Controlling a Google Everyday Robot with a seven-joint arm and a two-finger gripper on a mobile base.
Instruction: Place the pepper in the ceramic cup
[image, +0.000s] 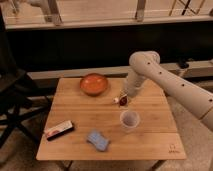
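The small dark red pepper is held in my gripper, lifted well above the wooden table. The gripper hangs from the white arm that reaches in from the right, and it is shut on the pepper. The pale ceramic cup stands upright on the table directly in front of and slightly right of the gripper, a short gap below it in the view. The cup's inside looks empty.
A round orange bowl sits at the table's back, left of the gripper. A blue sponge lies near the front edge. A flat red and dark packet lies front left. A dark office chair stands left of the table.
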